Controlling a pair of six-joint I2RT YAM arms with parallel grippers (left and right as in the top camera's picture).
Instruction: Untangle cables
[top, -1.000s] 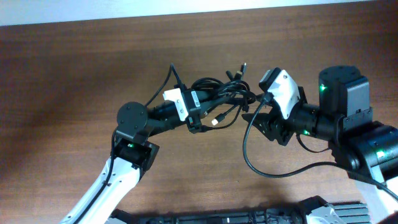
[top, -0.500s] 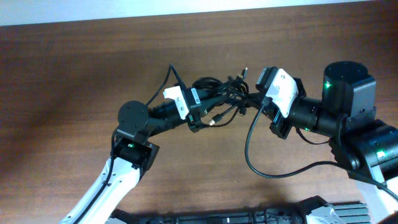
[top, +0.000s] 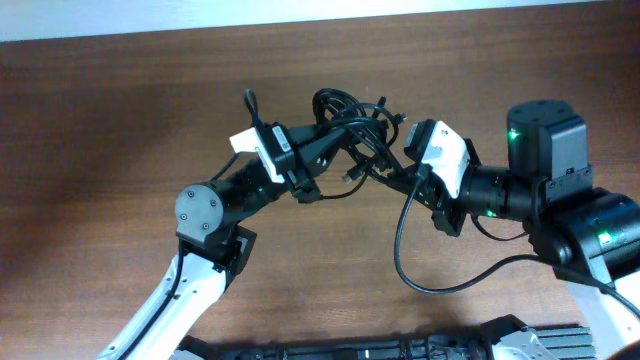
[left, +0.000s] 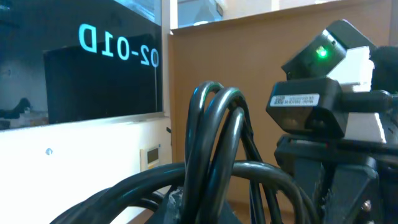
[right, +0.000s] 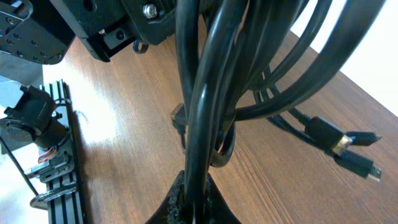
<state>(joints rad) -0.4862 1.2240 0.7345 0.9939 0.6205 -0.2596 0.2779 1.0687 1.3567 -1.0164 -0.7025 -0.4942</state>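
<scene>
Left gripper (top: 318, 152): jaws closed on the left side of the cables (top: 352, 125), with several strands pinched together, as its wrist view showed. Right gripper (top: 398, 170): closed on the right side of the same cables, the cords converging into its pinch. Cables: one black tangle slung between both grippers and raised off the table (top: 120, 120), with loops standing up above the tangle and plug ends (right: 339, 144) hanging free beneath. The opposed holds were judged set for drawing the tangle apart; the strands were not yet separated.
</scene>
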